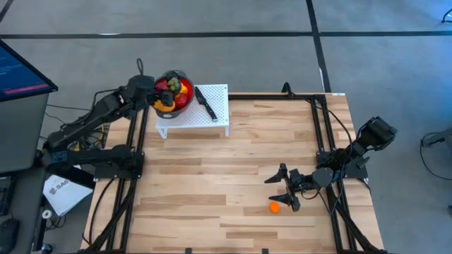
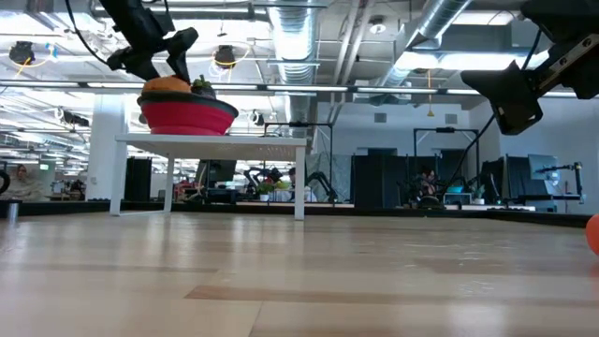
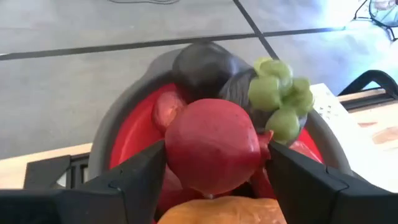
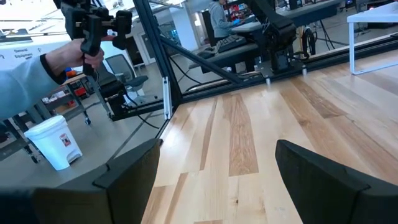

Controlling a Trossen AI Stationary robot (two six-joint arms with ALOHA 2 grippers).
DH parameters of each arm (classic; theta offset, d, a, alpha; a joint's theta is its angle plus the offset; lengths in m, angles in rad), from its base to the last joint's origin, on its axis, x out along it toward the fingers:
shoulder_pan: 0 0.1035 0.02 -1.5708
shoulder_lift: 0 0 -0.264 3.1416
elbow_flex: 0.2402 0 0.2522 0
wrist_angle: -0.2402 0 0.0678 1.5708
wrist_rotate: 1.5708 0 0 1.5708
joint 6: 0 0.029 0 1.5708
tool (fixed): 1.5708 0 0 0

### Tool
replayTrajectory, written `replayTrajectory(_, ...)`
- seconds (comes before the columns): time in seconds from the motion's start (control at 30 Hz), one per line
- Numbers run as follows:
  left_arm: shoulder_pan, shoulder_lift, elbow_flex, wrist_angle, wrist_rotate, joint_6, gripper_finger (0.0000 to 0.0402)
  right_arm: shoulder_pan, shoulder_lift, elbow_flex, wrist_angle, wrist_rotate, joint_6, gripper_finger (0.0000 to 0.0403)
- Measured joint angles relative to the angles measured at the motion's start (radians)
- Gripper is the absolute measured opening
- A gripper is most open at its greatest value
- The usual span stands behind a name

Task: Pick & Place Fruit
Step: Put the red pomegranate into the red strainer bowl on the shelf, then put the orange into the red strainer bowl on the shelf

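A red bowl with a grey rim [image 1: 185,100] stands on a white stand [image 1: 212,120] at the table's far left, heaped with fruit: green grapes [image 3: 278,99], a black fruit [image 3: 202,65] and an orange one [image 3: 217,213]. My left gripper [image 3: 214,165] hangs over the bowl, its fingers on either side of a dark red fruit [image 3: 211,146]. My right gripper [image 1: 284,189] stands open near the table's right edge, holding nothing. One orange fruit [image 1: 275,207] lies on the wood just beside it, toward the near edge. My left gripper has the dark red fruit between its two fingers, one finger [image 3: 146,171] at each of its opposite sides [image 3: 174,152]. The fingers slant down from the table's left side. The fruit sits right over the heap in the bowl; whether it rests there I cannot tell.
A black-handled knife [image 1: 206,103] lies on the white stand to the right of the bowl. Black frame rails [image 1: 321,134] run along the table's left and right sides. Beyond the table a person's hand [image 4: 78,53] holds a dark device. Bare wood fills the middle.
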Motion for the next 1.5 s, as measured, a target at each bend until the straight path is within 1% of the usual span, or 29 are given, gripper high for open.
replayTrajectory(0.2,0.002,0.000,-0.007,0.001,0.018,0.001,0.0273,0.000,0.000,0.000,-0.002,0.000,0.000,0.0315)
replayTrajectory(0.43,0.002,0.000,-0.007,0.001,0.027,0.001,0.0303,0.000,0.000,0.000,-0.003,0.000,0.000,0.0315)
replayTrajectory(0.53,0.002,-0.003,-0.007,0.015,0.027,0.035,0.0317,0.000,0.000,0.000,-0.003,0.000,0.000,0.0315)
replayTrajectory(0.7,0.002,-0.035,-0.006,0.075,0.026,0.105,0.0332,0.000,0.000,0.000,-0.003,0.000,0.000,0.0315)
replayTrajectory(0.87,0.001,-0.091,-0.006,0.114,0.033,0.112,0.0337,0.000,0.000,0.000,-0.007,0.000,-0.001,0.0315)
replayTrajectory(0.9,-0.001,-0.104,-0.006,0.117,0.057,0.116,0.0336,0.000,0.000,0.000,-0.008,0.000,-0.001,0.0315)
replayTrajectory(0.93,-0.006,-0.118,-0.006,0.123,0.102,0.134,0.0334,0.000,0.000,0.000,-0.008,0.000,-0.006,0.0315)
replayTrajectory(1.0,-0.028,-0.138,-0.006,0.151,0.218,0.155,0.0328,0.000,0.000,0.000,-0.014,0.001,-0.024,0.0315)
replayTrajectory(1.1,-0.123,-0.138,-0.006,0.209,0.366,0.126,0.0314,0.000,0.007,0.000,-0.008,0.034,-0.075,0.0315)
replayTrajectory(1.13,-0.179,-0.126,-0.006,0.227,0.395,0.107,0.0310,0.001,0.010,0.003,-0.007,0.053,-0.103,0.0315)
replayTrajectory(1.2,-0.310,-0.084,-0.005,0.250,0.398,0.083,0.0301,0.009,0.015,0.019,-0.007,0.086,-0.162,0.0315)
replayTrajectory(1.27,-0.451,-0.028,-0.005,0.257,0.339,0.080,0.0296,0.026,0.020,0.042,-0.008,0.105,-0.215,0.0315)
replayTrajectory(1.4,-0.708,0.116,-0.006,0.297,0.158,0.076,0.0291,0.099,0.014,0.075,-0.020,0.120,-0.271,0.0315)
replayTrajectory(1.5,-0.864,0.248,-0.006,0.388,0.053,0.071,0.0290,0.165,0.001,0.085,-0.110,0.166,-0.255,0.0315)
